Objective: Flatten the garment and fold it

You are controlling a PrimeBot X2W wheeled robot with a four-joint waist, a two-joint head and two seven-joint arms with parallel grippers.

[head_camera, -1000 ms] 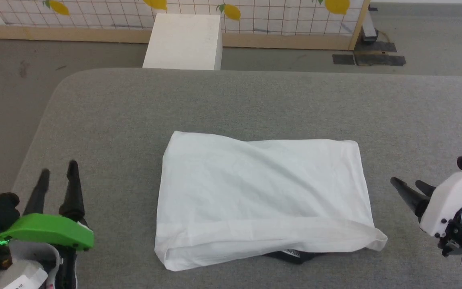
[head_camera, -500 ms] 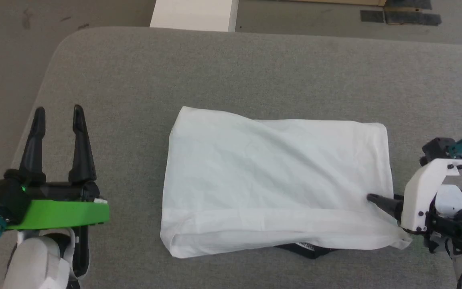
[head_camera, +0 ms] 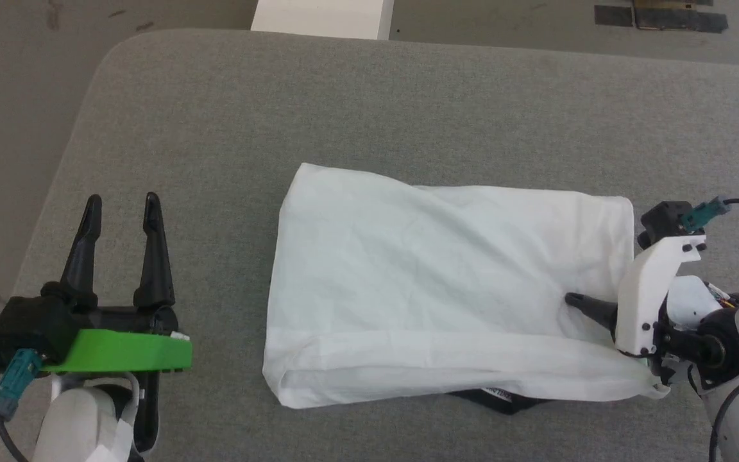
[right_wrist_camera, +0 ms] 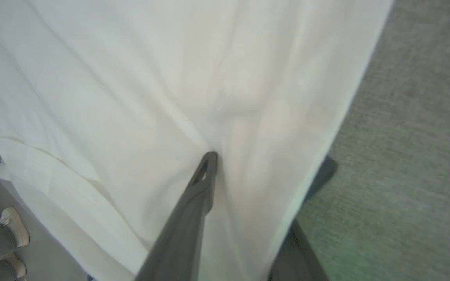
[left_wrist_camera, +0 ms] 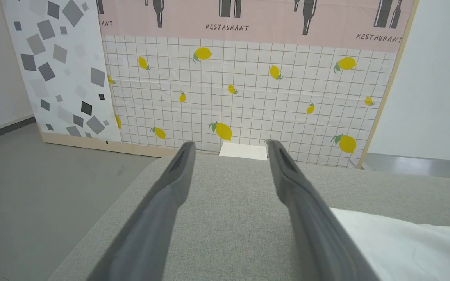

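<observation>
Grey felt-like table carries the garment, which lies as a rough white rectangle, folded over itself, its long sides running left to right. A loose band of cloth is doubled along the edge nearest the robot, and broad soft creases cross the top layer.

Left of the garment, and well apart from it, the left arm is held well above the table, a green bracket across its wrist. The left gripper points straight away from the robot, its two dark fingers spread wide with nothing between them. In the left wrist view the garment's white corner shows just right of those fingers.

At the garment's right end the right arm reaches in sideways, white bracket upward, with the right gripper pointing left across the cloth near the corner closest to the robot. One finger lies on top of the white fabric, and a dark shape under the edge looks like the other. I cannot tell whether the jaws are pinching the cloth or merely straddling it.

Beyond the garment's far side, past the table edge, stands a white box. A black collar with printed white tape peeks from under the garment's near edge. A person's pale shoes show beside the garment in the right wrist view.
</observation>
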